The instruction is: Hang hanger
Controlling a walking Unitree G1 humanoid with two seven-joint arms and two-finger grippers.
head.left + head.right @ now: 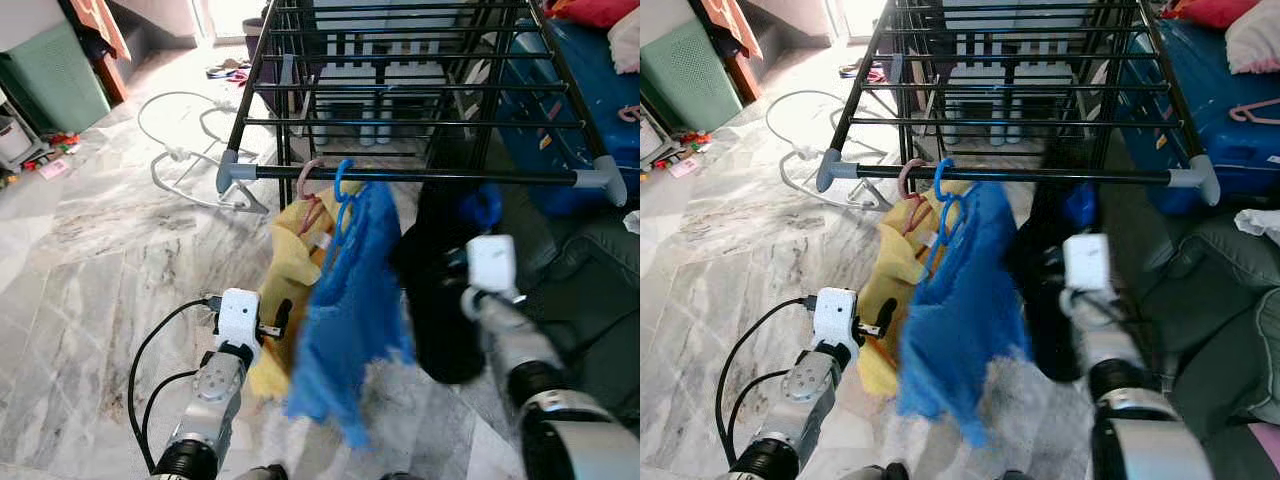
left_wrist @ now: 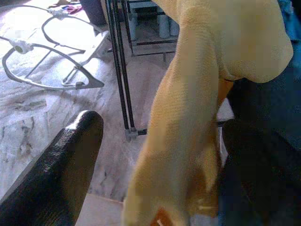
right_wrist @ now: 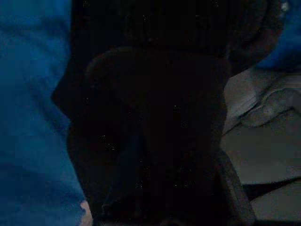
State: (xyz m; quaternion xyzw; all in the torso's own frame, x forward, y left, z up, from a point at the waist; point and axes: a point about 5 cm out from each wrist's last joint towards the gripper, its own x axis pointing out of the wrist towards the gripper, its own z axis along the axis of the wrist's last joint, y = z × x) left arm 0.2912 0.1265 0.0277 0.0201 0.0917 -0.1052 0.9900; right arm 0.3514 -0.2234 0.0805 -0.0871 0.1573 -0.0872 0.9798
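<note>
Hangers hook on the rack bar [image 1: 420,176]: the blue hanger [image 1: 343,190] carries a blue shirt [image 1: 355,300]. The left gripper [image 2: 155,155] is spread around the yellow cloth [image 1: 285,290]. The right gripper's fingers, I cannot tell. Hanging isn't done; next, I think, hook the black garment's hanger on the bar.

1. Silver jointed segments are forming both forearms, each running down into a ribbed black collar.
2. A white box-shaped housing is capping the left wrist [image 1: 238,315], with black cables looping out beside it.
3. A matching white block is crowning the right wrist [image 1: 491,264].
4. The left gripper's fingers [image 2: 56,174] are showing as long, rounded, glossy black pads with a fine textured surface.
</note>
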